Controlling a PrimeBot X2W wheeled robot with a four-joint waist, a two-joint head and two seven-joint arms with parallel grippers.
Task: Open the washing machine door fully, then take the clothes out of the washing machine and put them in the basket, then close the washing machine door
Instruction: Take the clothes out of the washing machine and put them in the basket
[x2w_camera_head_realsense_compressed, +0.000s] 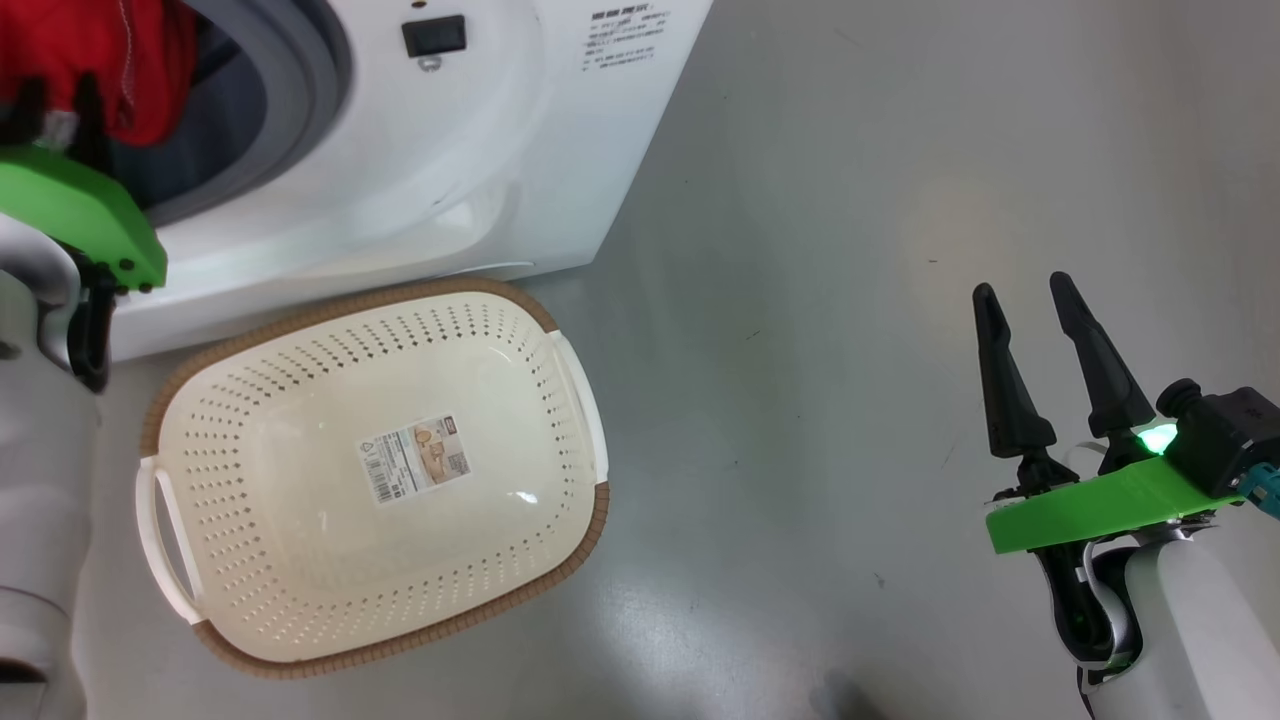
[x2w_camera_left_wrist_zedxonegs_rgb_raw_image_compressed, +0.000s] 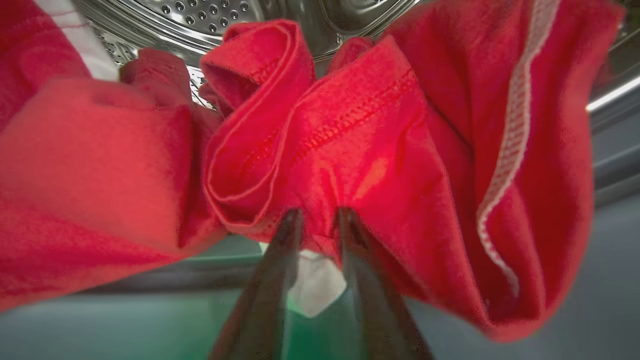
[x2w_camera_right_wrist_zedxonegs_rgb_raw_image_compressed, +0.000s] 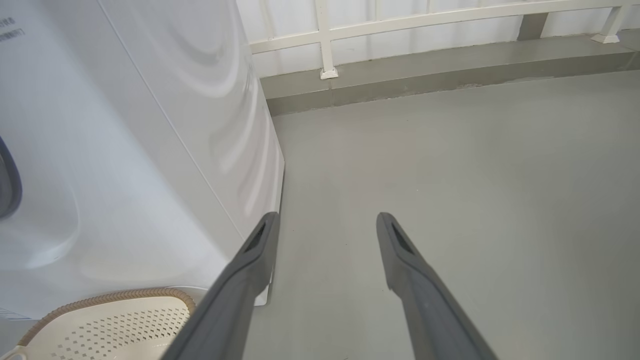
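The white washing machine (x2w_camera_head_realsense_compressed: 450, 150) stands at the upper left with its drum mouth open; the washing machine door is out of view. Red clothes (x2w_camera_head_realsense_compressed: 90, 50) bulge from the mouth, over the grey gasket (x2w_camera_head_realsense_compressed: 300, 80). My left gripper (x2w_camera_head_realsense_compressed: 60, 100) reaches into them. In the left wrist view its fingertips sit close together, and my left gripper (x2w_camera_left_wrist_zedxonegs_rgb_raw_image_compressed: 317, 217) pinches a fold of the clothes (x2w_camera_left_wrist_zedxonegs_rgb_raw_image_compressed: 375, 140) in front of the steel drum (x2w_camera_left_wrist_zedxonegs_rgb_raw_image_compressed: 200, 15). The cream basket (x2w_camera_head_realsense_compressed: 300, 560) lies on the floor just before the machine, with nothing in it. My right gripper (x2w_camera_head_realsense_compressed: 1022, 285) hovers open over bare floor at the right.
Grey floor (x2w_camera_head_realsense_compressed: 800, 400) spreads to the right of the machine and basket. In the right wrist view my right gripper (x2w_camera_right_wrist_zedxonegs_rgb_raw_image_compressed: 327, 217) points past the machine's side (x2w_camera_right_wrist_zedxonegs_rgb_raw_image_compressed: 150, 150) toward a low kerb and white railing (x2w_camera_right_wrist_zedxonegs_rgb_raw_image_compressed: 325, 35); the basket's corner (x2w_camera_right_wrist_zedxonegs_rgb_raw_image_compressed: 115, 320) lies at lower left.
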